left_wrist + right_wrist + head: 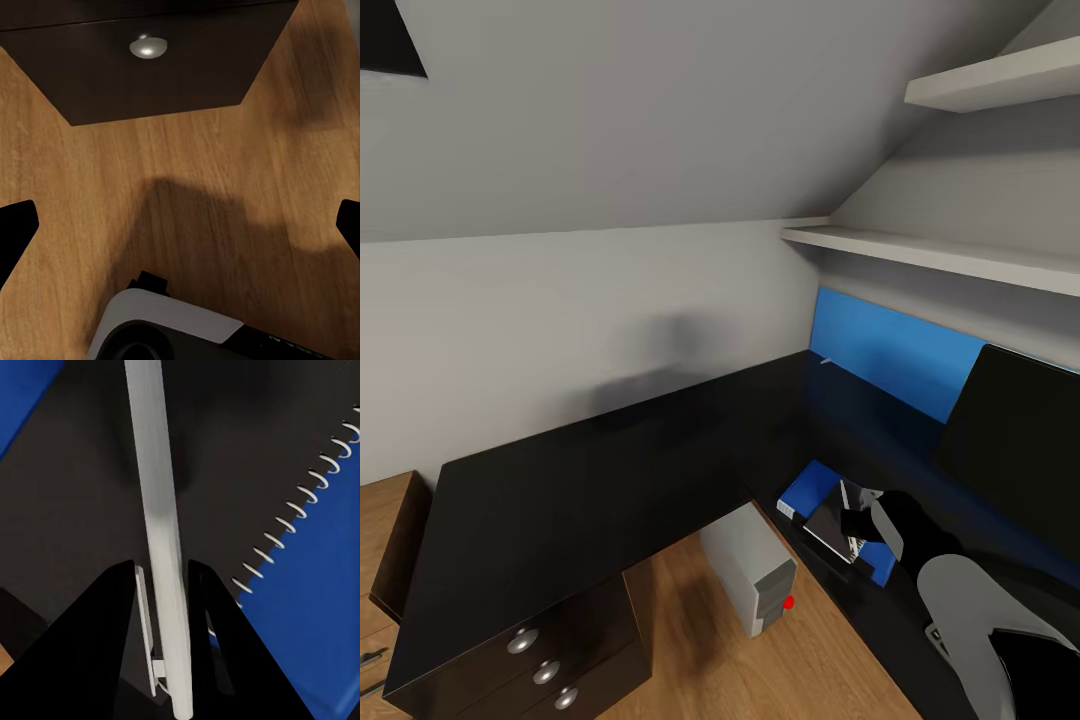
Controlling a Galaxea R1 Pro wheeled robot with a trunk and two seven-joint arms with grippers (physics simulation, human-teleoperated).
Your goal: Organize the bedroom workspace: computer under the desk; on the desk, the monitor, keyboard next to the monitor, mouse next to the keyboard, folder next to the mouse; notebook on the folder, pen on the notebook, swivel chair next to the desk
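While my right gripper [161, 585] is clamped on the silver pen [161, 525], its fingers [97, 630] pressed against both sides, the pen hangs over the dark spiral notebook [828, 523], which lies on the blue folder [805, 490] on the black desk [580, 490]. Right of them stands the monitor [1015, 440]; the grey computer [750, 570] sits on the floor at the desk's near edge. My left gripper [180, 225] hangs wide open and empty above the wooden floor [195, 195], near the drawer unit [150, 67].
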